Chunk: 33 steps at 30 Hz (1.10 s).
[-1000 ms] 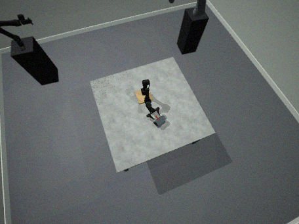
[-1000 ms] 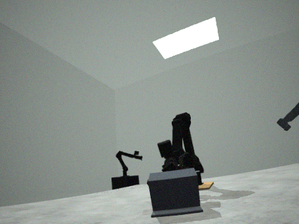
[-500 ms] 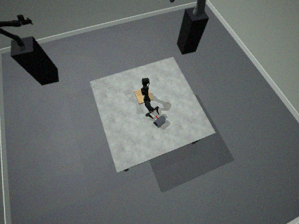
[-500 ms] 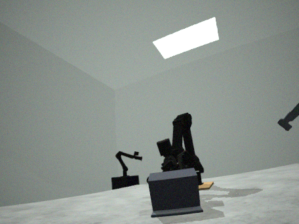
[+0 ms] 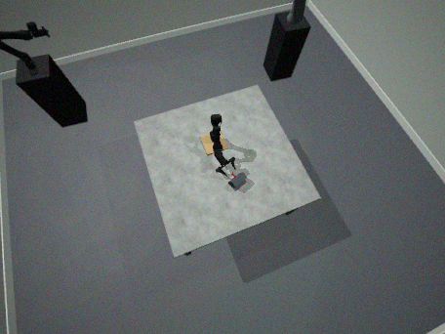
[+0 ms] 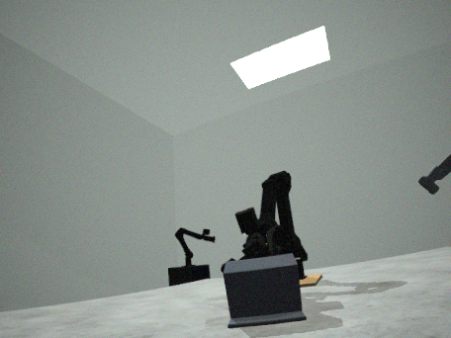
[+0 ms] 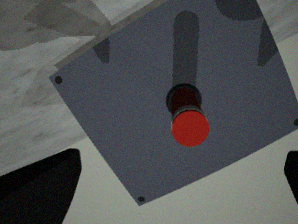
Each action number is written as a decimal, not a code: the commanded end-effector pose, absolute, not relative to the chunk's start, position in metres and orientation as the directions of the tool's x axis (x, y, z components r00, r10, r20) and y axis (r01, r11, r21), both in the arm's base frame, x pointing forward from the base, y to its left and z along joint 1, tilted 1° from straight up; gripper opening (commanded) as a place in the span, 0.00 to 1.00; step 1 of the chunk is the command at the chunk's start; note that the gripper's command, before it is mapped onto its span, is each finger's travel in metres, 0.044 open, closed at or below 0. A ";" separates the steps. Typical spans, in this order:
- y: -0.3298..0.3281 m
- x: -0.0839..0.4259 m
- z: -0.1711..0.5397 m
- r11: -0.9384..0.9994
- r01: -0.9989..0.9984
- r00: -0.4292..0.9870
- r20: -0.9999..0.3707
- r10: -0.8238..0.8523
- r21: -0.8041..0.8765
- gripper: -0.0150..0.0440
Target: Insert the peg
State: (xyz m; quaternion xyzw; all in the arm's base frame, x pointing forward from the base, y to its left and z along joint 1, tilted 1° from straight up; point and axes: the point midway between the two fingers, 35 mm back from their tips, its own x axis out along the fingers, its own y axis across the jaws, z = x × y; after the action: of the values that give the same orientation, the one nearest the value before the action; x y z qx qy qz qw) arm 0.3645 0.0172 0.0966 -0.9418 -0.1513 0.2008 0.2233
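Observation:
A round red peg (image 5: 233,175) (image 7: 190,128) stands in the hole of the sloped grey panel (image 5: 238,182) (image 6: 264,293) (image 7: 125,115). Its lower end is inside the dark hole rim, and its flat red top sticks out of the face. How deep the peg sits cannot be seen. My gripper (image 5: 228,171) (image 7: 185,162) is wide open and empty. In the wrist view its dark fingers are at either side, well apart from the peg. In the exterior view the panel's back hides the peg and the fingertips.
An orange base plate (image 5: 207,146) (image 6: 311,281) lies under the arm's base on the pale table (image 5: 181,210). The panel casts a shadow beside it. Other dark arms on black pedestals (image 5: 51,93) (image 5: 286,46) stand away from the table.

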 end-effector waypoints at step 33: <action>0.001 0.336 0.109 -0.855 0.193 0.871 -0.316 0.375 -0.481 1.00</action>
State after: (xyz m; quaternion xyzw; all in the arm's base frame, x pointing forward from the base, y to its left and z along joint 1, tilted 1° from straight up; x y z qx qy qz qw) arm 0.3391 0.0018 0.1088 -0.9414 -0.1489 0.2032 0.2241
